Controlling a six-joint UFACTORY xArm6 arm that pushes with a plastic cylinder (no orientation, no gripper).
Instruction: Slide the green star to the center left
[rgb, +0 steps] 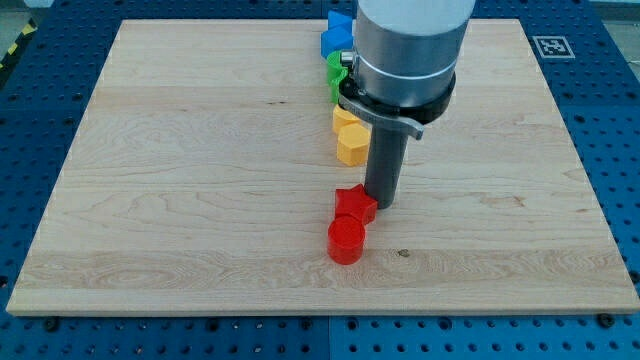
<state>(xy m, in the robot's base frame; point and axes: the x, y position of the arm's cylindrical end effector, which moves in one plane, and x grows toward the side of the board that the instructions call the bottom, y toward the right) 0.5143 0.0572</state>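
Observation:
The green star (336, 76) is only partly visible at the view's top centre, mostly hidden behind the arm, just below a blue block (337, 35). My tip (381, 205) rests on the wooden board (180, 180) near its middle, well below the green star. It stands right next to the right side of a red star-like block (354, 205). A red cylinder (346, 241) sits just below that red block. A yellow block (349, 136), possibly two stacked in a column, lies between the green star and my tip.
The blocks form a rough vertical line near the board's centre. A fiducial marker (551, 46) sits at the board's top right corner. The blue perforated table (620, 150) surrounds the board.

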